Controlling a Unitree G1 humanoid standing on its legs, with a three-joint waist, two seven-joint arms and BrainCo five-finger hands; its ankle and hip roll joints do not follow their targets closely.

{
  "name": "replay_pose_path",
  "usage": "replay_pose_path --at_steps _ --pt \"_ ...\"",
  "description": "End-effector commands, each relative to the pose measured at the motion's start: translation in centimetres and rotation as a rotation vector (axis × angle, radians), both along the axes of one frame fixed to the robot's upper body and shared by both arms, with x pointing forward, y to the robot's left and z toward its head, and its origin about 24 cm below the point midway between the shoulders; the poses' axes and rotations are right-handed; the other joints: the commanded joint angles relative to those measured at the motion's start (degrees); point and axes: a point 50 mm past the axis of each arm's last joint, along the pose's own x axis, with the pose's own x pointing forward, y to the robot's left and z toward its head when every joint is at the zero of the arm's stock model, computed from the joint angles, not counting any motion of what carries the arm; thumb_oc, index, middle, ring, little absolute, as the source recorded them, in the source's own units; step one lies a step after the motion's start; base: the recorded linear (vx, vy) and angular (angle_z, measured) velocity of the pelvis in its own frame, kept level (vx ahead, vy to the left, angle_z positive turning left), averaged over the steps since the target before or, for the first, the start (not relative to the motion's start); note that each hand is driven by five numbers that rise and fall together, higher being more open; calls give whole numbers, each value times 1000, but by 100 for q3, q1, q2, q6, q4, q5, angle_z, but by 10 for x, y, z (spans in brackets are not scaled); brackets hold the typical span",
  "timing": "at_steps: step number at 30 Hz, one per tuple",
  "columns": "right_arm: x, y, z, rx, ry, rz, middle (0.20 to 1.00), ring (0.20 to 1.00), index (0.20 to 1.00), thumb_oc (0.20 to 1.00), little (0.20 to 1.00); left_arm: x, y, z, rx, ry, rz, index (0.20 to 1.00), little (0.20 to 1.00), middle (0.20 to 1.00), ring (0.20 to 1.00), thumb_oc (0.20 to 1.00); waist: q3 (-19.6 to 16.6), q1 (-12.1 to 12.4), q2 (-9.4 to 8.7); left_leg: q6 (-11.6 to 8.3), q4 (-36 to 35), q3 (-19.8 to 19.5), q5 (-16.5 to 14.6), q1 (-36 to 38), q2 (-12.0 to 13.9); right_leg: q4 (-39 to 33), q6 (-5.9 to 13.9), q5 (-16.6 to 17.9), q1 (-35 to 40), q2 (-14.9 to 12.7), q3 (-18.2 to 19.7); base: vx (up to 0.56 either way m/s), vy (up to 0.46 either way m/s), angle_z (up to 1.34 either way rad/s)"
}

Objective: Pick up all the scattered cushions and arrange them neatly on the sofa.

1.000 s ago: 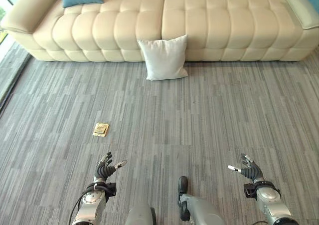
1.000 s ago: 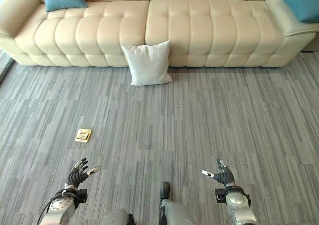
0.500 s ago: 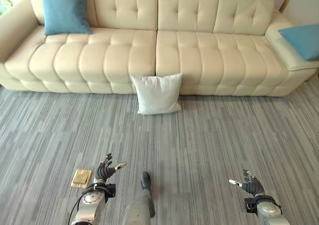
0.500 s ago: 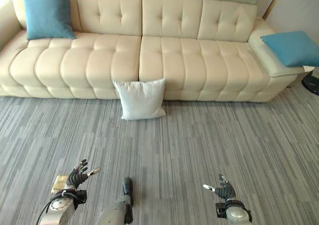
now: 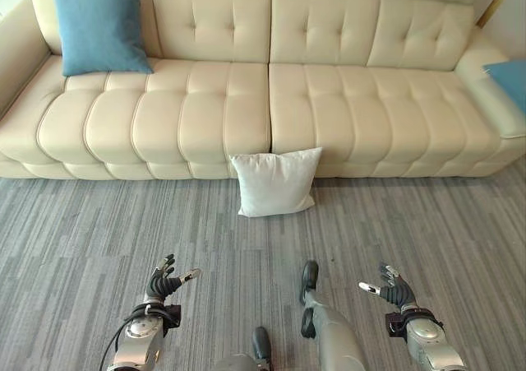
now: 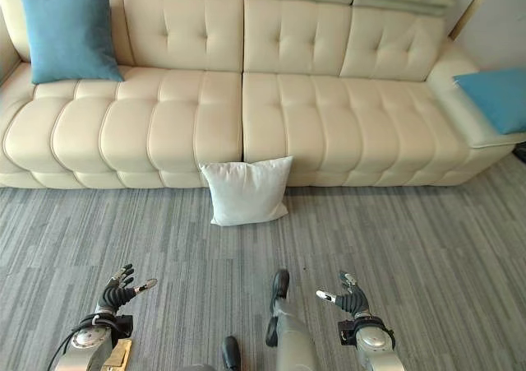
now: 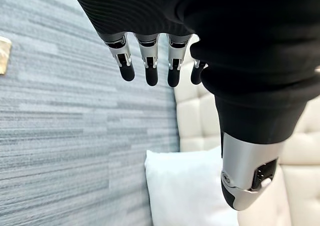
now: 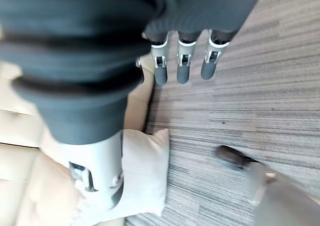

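White cushion [image 5: 275, 183] on grey carpet [image 5: 427, 223], leaning against cream sofa [image 5: 205, 99] front. Blue cushion [image 5: 99, 25] upright at sofa's left end. Left hand [image 5: 162, 285], right hand [image 5: 393, 289] low over carpet, fingers relaxed, empty.

- A white cushion [image 6: 246, 191] stands on the grey carpet [image 6: 436, 248], leaning against the cream sofa [image 6: 320, 108] front.
- A blue cushion [image 6: 69, 34] leans on the backrest; another blue cushion [image 6: 498, 98] lies on the far armrest.
- Left hand [image 6: 117, 290] and right hand [image 6: 350, 298] hover low, fingers relaxed, holding nothing.
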Motion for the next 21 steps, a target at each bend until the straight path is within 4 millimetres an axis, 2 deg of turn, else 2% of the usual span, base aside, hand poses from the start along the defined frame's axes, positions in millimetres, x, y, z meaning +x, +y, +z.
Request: replay_pose_path --at_steps 1,3,4,6,8,9,11,12,14,15,16,19,20,21 --pt "28 -13 28 -47 -126 27 1000 1000 1000 1000 1000 16 6 25 24 -143 -20 1000 1000 1000 1000 1000 143 -99 -16 -776 499 -333 -844 541 1084 248 374 -41 761 -123 173 396 -227 38" --pt "28 -16 29 -69 -121 41 1000 1000 1000 1000 1000 12 6 21 8 -129 -3 1000 1000 1000 1000 1000 93 -124 48 -879 706 -403 -667 581 1266 396 282 -23 823 -44 138 300 -219 15" --pt "28 -16 29 -69 -121 41 1000 1000 1000 1000 1000 12 6 21 8 -129 -3 1000 1000 1000 1000 1000 92 -125 49 -879 707 -404 -668 580 1267 396 282 -23 823 -44 137 289 -269 15" --pt "22 -26 31 -95 -120 30 1000 1000 1000 1000 1000 12 -2 16 -42 -128 13 1000 1000 1000 1000 1000 25 -169 151 -1141 1437 -436 137 268 1665 451 25 -251 1028 208 43 294 -345 13" --pt "14 -37 26 -112 -80 -11 1000 1000 1000 1000 1000 16 -9 14 -78 -133 13 1000 1000 1000 1000 1000 36 -187 137 -1119 1999 -221 598 -64 1922 392 -198 -567 1385 336 -88 260 -300 -4" --pt "14 -37 26 -111 -81 -10 1000 1000 1000 1000 1000 16 -8 15 -77 -133 13 1000 1000 1000 1000 1000 25 -194 122 -1114 1986 -225 618 -79 1903 383 -197 -556 1373 319 -90 224 -199 2" --pt "12 -41 26 -114 -75 -29 1000 1000 1000 1000 1000 17 -12 13 -94 -131 11 1000 1000 1000 1000 1000 53 -147 91 -1013 1950 -204 389 -373 1752 334 -228 -698 1580 340 -75 181 -97 -1" --pt "9 -44 25 -114 -69 -43 1000 1000 1000 1000 1000 18 -14 12 -97 -125 1 1000 1000 1000 1000 1000 75 -145 92 -987 1785 -121 262 -517 1753 306 -204 -768 1703 331 -121 216 -95 -10" --pt "6 -47 25 -103 -71 -67 1000 1000 1000 1000 1000 19 -15 14 -98 -134 -11 1000 1000 1000 1000 1000 86 -128 68 -1001 1344 121 213 -731 1859 258 -182 -870 1876 281 -169 257 -44 -1" --pt "6 -48 27 -100 -84 -81 1000 1000 1000 1000 1000 18 -13 17 -86 -141 -17 1000 1000 1000 1000 1000 130 -36 66 -1079 949 129 456 -983 1858 233 -180 -964 2085 339 -197 243 -16 14" --pt "6 -48 26 -99 -84 -81 1000 1000 1000 1000 1000 18 -13 17 -85 -141 -17 1000 1000 1000 1000 1000 134 -38 63 -1079 942 128 459 -975 1856 233 -180 -966 2092 337 -200 248 -6 15" --pt "8 -45 27 -92 -92 -75 1000 1000 1000 1000 1000 14 -11 16 -80 -132 -13 1000 1000 1000 1000 1000 165 132 102 -1182 555 -144 814 -1231 1702 187 -194 -1093 2410 477 -145 235 33 -21" --pt "9 -43 27 -91 -96 -70 1000 1000 1000 1000 1000 12 -11 15 -82 -127 -11 1000 1000 1000 1000 1000 155 184 104 -1194 501 -244 888 -1350 1635 161 -187 -1125 2508 503 -108 368 133 -11" --pt "11 -39 28 -88 -101 -50 1000 1000 1000 1000 1000 8 -12 12 -88 -118 -11 1000 1000 1000 1000 1000 136 256 83 -1182 496 -389 790 -1310 1548 160 -149 -1207 2673 508 32 377 193 2"
